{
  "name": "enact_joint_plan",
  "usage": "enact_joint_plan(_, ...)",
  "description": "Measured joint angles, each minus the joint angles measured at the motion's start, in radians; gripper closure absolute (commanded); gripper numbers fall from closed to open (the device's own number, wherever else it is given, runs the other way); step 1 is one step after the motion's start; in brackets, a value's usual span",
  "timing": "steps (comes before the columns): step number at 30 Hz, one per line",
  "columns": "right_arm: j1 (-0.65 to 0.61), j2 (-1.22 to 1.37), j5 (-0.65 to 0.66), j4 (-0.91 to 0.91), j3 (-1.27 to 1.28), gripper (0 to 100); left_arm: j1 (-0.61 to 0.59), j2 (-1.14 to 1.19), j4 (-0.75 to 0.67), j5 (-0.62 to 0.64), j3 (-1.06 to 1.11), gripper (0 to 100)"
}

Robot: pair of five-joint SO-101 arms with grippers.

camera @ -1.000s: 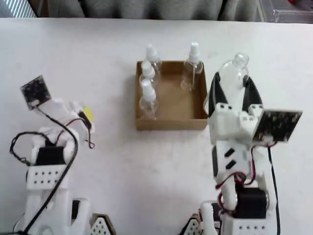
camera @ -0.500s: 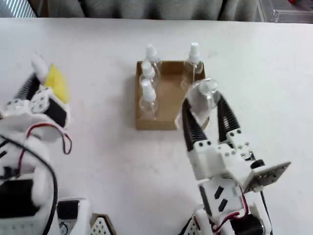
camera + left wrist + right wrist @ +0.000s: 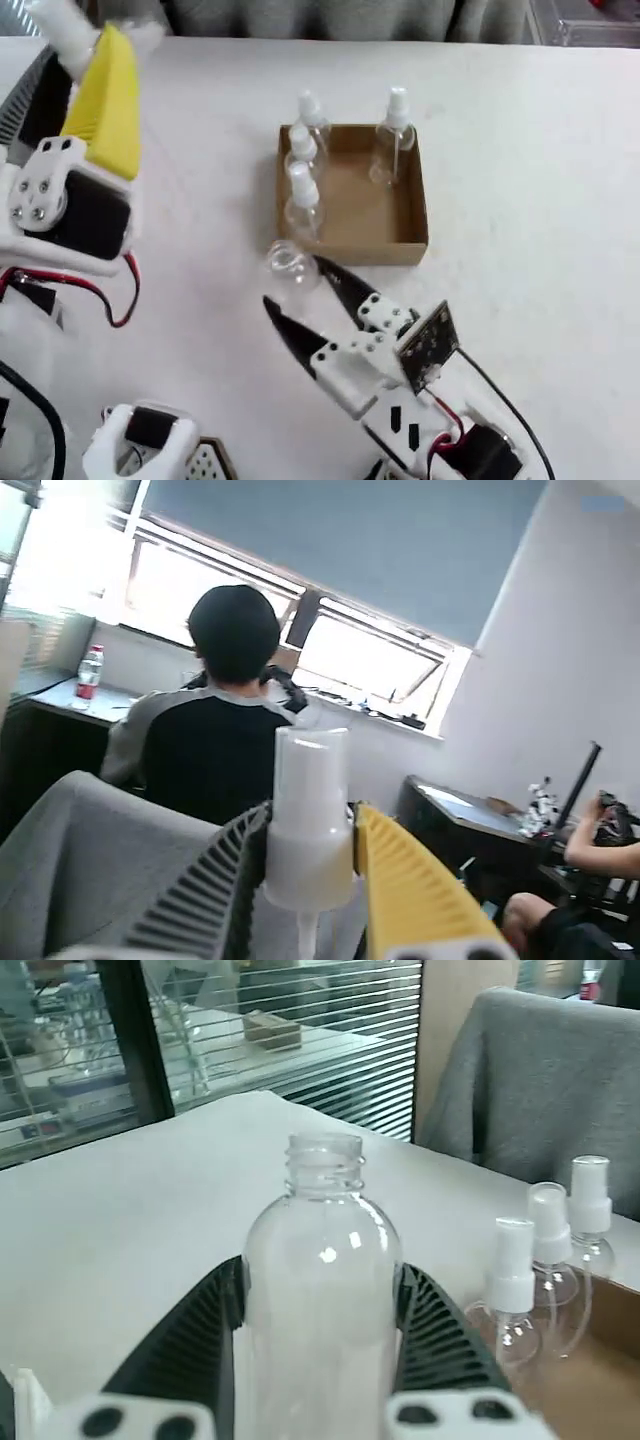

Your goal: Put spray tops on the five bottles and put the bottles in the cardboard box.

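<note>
near the table's middle, right gripper had its black fingers clamped on a clear uncapped plastic bottle, neck up, just in front of the near left corner of the brown cardboard box. inside the box stood four clear capped bottles with white spray tops, three along the left wall and one at the far right. far left, up high, left gripper pinched a white spray top between black and yellow fingers.
</note>
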Motion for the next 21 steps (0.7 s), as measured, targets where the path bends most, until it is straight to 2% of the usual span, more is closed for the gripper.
enact_joint_plan(5,-0.028,0.0,0.009,0.0,0.002,98.2,0.109,0.051,-0.075,-0.006,-0.023,98)
enact_joint_plan(10,-0.035,0.0,0.009,0.018,0.002,98.2,0.133,0.094,-0.137,-0.005,0.006,98)
enact_joint_plan(15,-0.029,0.0,0.009,0.018,0.002,98.2,0.152,0.072,-0.278,-0.005,0.204,98)
enact_joint_plan(21,-0.029,0.0,0.009,0.018,0.002,98.2,0.201,-0.12,-0.322,-0.005,0.473,98)
